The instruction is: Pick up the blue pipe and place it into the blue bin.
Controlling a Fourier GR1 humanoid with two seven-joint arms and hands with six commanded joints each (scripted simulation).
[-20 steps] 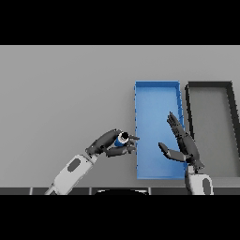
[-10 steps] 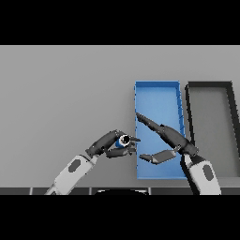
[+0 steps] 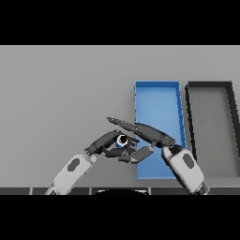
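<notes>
Gripping blue pipe (image 3: 123,140), left hand (image 3: 108,143)

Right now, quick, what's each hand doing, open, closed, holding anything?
Left hand: shut on the blue pipe, just left of the blue bin.
Right hand: open, fingers straight, reaching over the pipe.

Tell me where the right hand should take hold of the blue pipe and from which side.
Probably the pipe's free end nearest the blue bin, coming from the bin side. The left hand is curled round its other side, and the right hand, fingers straight, hangs just above and beside it.
</notes>
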